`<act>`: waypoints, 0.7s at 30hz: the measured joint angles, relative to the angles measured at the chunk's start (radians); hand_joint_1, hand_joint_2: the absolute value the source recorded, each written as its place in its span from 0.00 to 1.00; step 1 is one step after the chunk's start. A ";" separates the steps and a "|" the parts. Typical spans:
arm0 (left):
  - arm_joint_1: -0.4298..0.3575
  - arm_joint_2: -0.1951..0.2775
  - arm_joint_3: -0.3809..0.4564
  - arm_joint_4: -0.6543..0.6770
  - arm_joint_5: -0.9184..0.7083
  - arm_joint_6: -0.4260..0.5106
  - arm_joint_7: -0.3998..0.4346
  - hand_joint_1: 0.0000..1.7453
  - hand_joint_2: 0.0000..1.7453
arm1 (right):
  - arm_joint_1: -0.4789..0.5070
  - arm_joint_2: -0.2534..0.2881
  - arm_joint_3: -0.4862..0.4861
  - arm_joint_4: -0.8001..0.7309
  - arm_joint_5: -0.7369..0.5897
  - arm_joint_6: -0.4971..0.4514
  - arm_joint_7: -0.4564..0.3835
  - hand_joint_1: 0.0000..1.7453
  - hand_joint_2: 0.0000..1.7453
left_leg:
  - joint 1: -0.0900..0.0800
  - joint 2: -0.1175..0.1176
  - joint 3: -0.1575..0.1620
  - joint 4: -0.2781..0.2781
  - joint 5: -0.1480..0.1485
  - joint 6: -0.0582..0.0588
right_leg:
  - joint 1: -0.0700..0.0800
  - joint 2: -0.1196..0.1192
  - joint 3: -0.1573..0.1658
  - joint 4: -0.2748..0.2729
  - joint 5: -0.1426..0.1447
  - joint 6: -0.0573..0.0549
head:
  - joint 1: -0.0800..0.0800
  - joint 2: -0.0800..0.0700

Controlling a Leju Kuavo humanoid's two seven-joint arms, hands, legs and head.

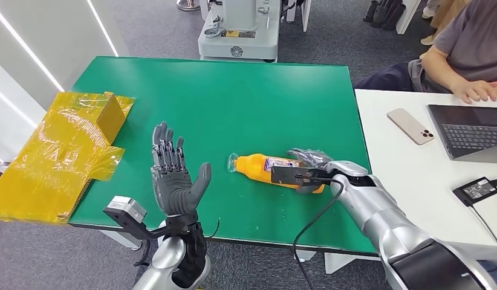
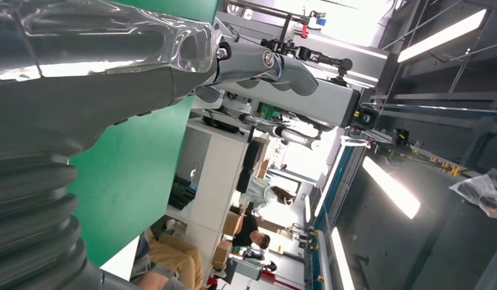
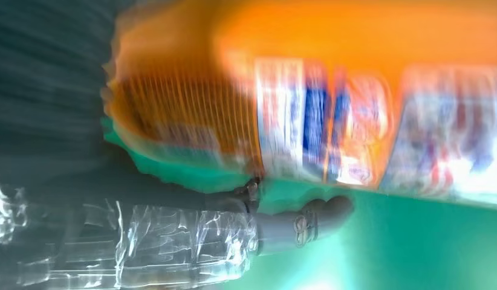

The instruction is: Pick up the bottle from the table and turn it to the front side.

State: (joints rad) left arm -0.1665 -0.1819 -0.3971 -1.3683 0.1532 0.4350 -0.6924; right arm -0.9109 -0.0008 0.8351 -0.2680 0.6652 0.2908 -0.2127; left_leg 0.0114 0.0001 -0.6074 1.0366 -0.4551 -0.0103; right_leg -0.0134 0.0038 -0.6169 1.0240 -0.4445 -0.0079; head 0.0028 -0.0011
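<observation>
Orange bottle (image 1: 273, 166), one, lying; right hand (image 1: 309, 164) fingers around it; left hand (image 1: 173, 178) fingers spread.

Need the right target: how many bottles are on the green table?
1. The orange bottle lies on its side on the green table, under the right hand. None seems hidden.

Head view looks down on the green table (image 1: 234, 96); right wrist view sits close beside it, left wrist view looks out at the room.

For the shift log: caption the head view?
Right hand reaching the orange bottle lying on the green table; left hand raised open.
</observation>
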 joint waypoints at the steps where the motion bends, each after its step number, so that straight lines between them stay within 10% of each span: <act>1: -0.001 0.000 0.000 0.001 0.000 -0.001 0.000 0.00 1.00 | 0.001 0.000 0.001 0.000 0.001 0.002 0.000 0.79 1.00 | 0.000 0.000 0.000 0.000 0.000 0.000 | 0.000 0.000 0.000 0.000 0.000 0.000 | 0.000 0.000; 4: -0.003 0.000 0.000 0.004 0.003 -0.002 -0.002 0.00 1.00 | 0.002 0.000 0.003 0.001 0.001 0.008 -0.003 0.99 1.00 | 0.000 0.000 0.000 0.000 0.000 0.000 | 0.000 0.000 0.000 0.000 0.000 0.000 | 0.000 0.000; 21: -0.012 0.000 0.000 0.011 0.008 -0.002 -0.004 0.00 1.00 | 0.001 0.000 0.004 0.001 0.000 0.016 -0.010 0.99 1.00 | 0.000 0.000 0.000 0.000 0.000 0.000 | 0.000 0.000 0.000 0.000 0.000 0.000 | 0.000 0.000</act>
State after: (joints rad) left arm -0.1786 -0.1818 -0.3971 -1.3570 0.1614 0.4334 -0.6969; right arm -0.9101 -0.0008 0.8396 -0.2670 0.6647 0.3068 -0.2230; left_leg 0.0114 0.0002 -0.6073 1.0366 -0.4551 -0.0103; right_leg -0.0134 0.0039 -0.6169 1.0241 -0.4445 -0.0079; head 0.0028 -0.0011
